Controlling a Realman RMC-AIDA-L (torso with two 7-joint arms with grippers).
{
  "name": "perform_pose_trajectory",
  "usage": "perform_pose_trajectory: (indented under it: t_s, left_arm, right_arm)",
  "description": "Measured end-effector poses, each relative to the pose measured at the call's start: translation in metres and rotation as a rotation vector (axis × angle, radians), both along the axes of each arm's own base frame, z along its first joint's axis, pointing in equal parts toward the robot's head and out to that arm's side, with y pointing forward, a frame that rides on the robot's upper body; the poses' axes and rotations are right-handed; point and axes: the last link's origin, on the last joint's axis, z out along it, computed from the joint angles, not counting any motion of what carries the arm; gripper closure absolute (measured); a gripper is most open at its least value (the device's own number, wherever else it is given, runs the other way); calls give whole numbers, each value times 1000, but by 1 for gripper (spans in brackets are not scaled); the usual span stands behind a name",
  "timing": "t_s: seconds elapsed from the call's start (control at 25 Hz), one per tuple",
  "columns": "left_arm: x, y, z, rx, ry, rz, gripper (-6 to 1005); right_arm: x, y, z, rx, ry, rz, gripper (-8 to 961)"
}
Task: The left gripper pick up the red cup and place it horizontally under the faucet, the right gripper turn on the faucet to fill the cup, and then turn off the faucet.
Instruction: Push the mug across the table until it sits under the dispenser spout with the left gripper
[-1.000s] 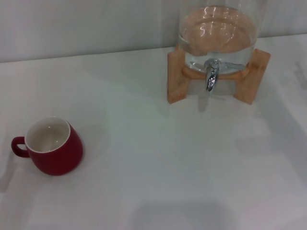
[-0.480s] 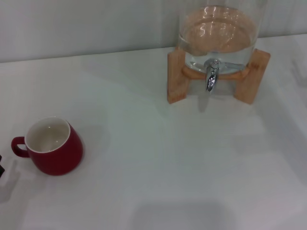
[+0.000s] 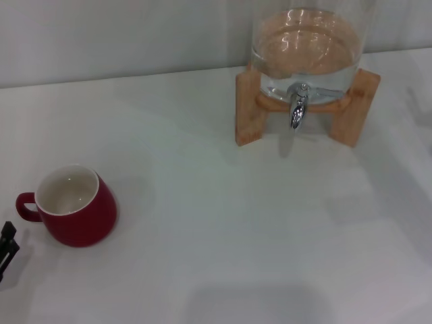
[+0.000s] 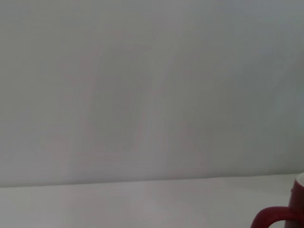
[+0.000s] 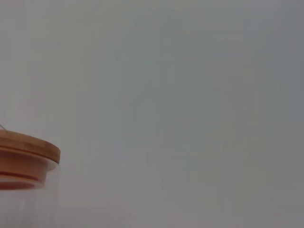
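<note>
Head view first: the red cup (image 3: 74,206) sits upright on the white table (image 3: 223,229) at roughly 8 o'clock in the frame, white inside facing up, loop handle sticking out toward 9 o'clock. Just past that handle, right at the frame's left edge around 8 o'clock, a black tip of the left gripper (image 3: 7,246) pokes in. It's near the cup but not touching it, and so little of it shows that I can't tell if the fingers are spread or pressed together. Up around 1 o'clock is the glass water dispenser (image 3: 307,40) on its light wooden stand (image 3: 248,108), with water in it. The chrome faucet (image 3: 298,106) hangs off the front between the two stand legs, spout pointing down, nothing under it. Cup and faucet are well apart. No right gripper in this shot.

Left wrist view: mostly blank wall and table, with a bit of the red cup (image 4: 280,216) and its handle at about 5 o'clock.

Right wrist view: plain wall, plus the dispenser's wooden lid (image 5: 26,159) on the glass rim at around 8 o'clock. The right gripper doesn't show here either.
</note>
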Motion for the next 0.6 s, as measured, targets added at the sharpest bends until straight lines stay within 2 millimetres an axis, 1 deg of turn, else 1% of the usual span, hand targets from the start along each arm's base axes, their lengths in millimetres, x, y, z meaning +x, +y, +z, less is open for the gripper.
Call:
perform_pose_trajectory:
  t_s: [0.2, 0.6]
  left_arm:
    - [4, 5, -2, -16, 5, -22, 112]
    - [6, 8, -2, -19, 7, -33, 113]
  right_arm:
    - [0, -3, 1, 7, -1, 8, 350]
    - [0, -4, 0, 7, 0, 10, 350]
